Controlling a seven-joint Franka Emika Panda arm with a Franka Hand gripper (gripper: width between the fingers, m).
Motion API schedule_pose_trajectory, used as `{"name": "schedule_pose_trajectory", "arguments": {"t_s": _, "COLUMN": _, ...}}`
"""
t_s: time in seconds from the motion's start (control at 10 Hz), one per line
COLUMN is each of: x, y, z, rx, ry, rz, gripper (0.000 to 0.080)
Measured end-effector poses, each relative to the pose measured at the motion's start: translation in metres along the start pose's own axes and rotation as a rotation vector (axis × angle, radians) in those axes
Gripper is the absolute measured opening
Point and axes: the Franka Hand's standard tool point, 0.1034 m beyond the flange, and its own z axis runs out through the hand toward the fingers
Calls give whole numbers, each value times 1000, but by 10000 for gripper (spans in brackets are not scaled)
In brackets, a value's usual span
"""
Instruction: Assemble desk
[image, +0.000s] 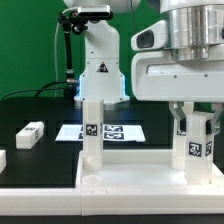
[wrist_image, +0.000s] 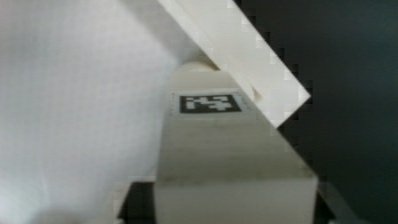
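The white desk top (image: 130, 172) lies flat at the front with its rim up. One square leg (image: 92, 128) stands upright in its corner socket toward the exterior view's left. My gripper (image: 194, 125) is shut on a second tagged leg (image: 196, 148), holding it upright at the corner on the exterior view's right. In the wrist view that leg (wrist_image: 222, 140) fills the gap at my gripper (wrist_image: 228, 208), its tag showing, with the desk top (wrist_image: 71, 100) and its rim (wrist_image: 231, 50) beyond. Whether the leg is seated in the socket is hidden.
A loose white leg (image: 30, 133) lies on the black table at the exterior view's left, and another white part (image: 2, 160) shows at the left edge. The marker board (image: 112, 131) lies behind the desk top. The robot base (image: 98, 60) stands at the back.
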Motion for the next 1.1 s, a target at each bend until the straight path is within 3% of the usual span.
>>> {"name": "schedule_pose_trajectory", "arguments": {"t_s": 0.3, "x": -1, "y": 1, "z": 0, "rx": 17, "ry": -46, "rz": 484, "gripper": 295}}
{"name": "schedule_pose_trajectory", "arguments": {"t_s": 0.4, "x": -1, "y": 3, "z": 0, "rx": 47, "ry": -78, "rz": 650, "gripper": 295}}
{"name": "schedule_pose_trajectory", "arguments": {"t_s": 0.5, "x": -1, "y": 4, "z": 0, "rx": 59, "ry": -97, "rz": 771, "gripper": 295}}
{"name": "schedule_pose_trajectory", "arguments": {"t_s": 0.7, "x": -2, "y": 4, "z": 0, "rx": 52, "ry": -102, "rz": 837, "gripper": 295}}
{"name": "schedule_pose_trajectory", "arguments": {"t_s": 0.8, "x": -2, "y": 4, "z": 1, "rx": 53, "ry": -100, "rz": 830, "gripper": 375}}
{"name": "schedule_pose_trajectory", "arguments": {"t_s": 0.9, "x": -2, "y": 5, "z": 1, "rx": 50, "ry": -97, "rz": 747, "gripper": 375}}
{"name": "schedule_pose_trajectory", "arguments": {"t_s": 1.0, "x": -3, "y": 5, "z": 0, "rx": 39, "ry": -104, "rz": 569, "gripper": 554}}
{"name": "schedule_pose_trajectory", "arguments": {"t_s": 1.1, "x": 0, "y": 2, "z": -2, "rx": 51, "ry": -102, "rz": 413, "gripper": 620}}
